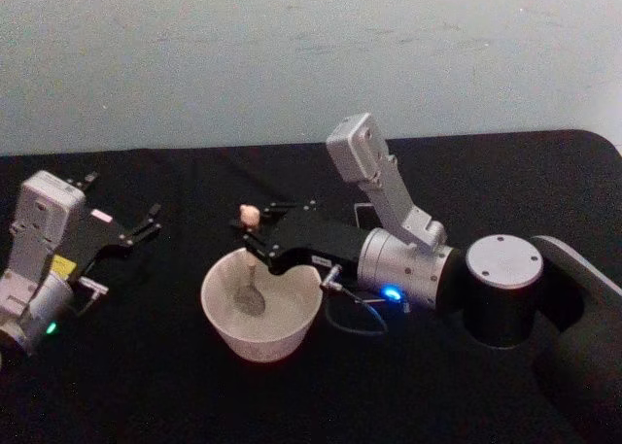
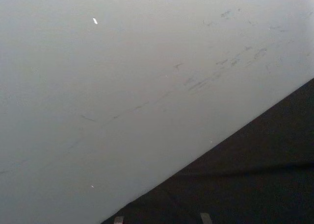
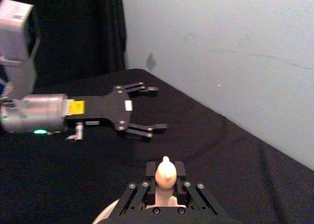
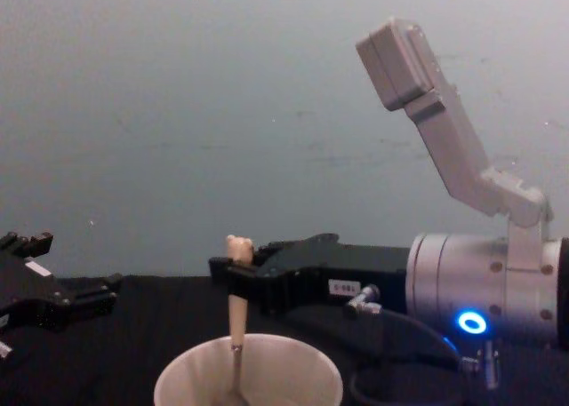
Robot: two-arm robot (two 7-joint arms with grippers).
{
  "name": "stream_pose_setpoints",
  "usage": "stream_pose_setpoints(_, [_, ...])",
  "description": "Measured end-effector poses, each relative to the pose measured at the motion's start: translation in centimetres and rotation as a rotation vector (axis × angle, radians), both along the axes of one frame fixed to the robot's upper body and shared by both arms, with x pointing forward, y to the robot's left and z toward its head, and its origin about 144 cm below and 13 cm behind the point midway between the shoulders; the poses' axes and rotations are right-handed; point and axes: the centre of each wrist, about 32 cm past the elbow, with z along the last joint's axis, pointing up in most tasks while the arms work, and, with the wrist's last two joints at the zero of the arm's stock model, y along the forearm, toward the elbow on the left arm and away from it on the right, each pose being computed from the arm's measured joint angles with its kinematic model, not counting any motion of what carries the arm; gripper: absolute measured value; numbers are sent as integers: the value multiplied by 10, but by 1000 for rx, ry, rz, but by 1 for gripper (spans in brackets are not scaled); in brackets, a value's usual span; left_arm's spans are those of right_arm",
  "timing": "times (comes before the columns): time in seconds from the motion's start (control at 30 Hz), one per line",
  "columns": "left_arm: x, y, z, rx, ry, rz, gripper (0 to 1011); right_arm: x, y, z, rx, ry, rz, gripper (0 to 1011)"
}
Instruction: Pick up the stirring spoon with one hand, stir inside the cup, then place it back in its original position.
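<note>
The cream-white cup (image 1: 260, 335) stands on the black table at centre. The stirring spoon (image 1: 252, 269) is upright in it, its metal bowl low inside and its beige bear head (image 1: 249, 214) above the rim. My right gripper (image 1: 255, 236) reaches in from the right and is shut on the beige handle just under the bear head (image 3: 165, 172). In the chest view the spoon (image 4: 236, 322) drops from the right gripper (image 4: 233, 279) into the cup (image 4: 267, 375). The dark holder (image 1: 365, 214) is mostly hidden behind the right arm. My left gripper (image 1: 119, 203) rests open at the left, apart from the cup.
The black table (image 1: 146, 386) ends at a pale wall (image 1: 292, 55) behind. The right arm's forearm and elbow (image 1: 428, 264) stretch across the table's right half. A thin cable (image 1: 350, 318) loops beside the cup. In the right wrist view the left gripper (image 3: 156, 110) lies beyond the spoon.
</note>
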Motion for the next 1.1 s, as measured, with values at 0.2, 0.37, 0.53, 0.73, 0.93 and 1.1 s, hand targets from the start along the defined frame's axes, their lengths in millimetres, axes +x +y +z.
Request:
stream_pose_setpoints(0.2, [0, 0, 0, 0, 0, 0, 1001, 6, -9, 1, -7, -3, -39, 223])
stream_pose_setpoints(0.37, [0, 0, 0, 0, 0, 0, 1001, 3, -22, 2, -20, -10, -39, 223])
stream_pose_setpoints(0.53, [0, 0, 0, 0, 0, 0, 1001, -3, -34, 3, -23, -8, -30, 223])
stream_pose_setpoints(0.73, [0, 0, 0, 0, 0, 0, 1001, -13, -44, 8, -2, 6, -6, 223])
stream_pose_setpoints(0.93, [0, 0, 0, 0, 0, 0, 1001, -22, -49, 16, 24, 21, 25, 223])
stream_pose_setpoints(1.1, [0, 0, 0, 0, 0, 0, 1001, -28, -51, 22, 35, 28, 47, 223])
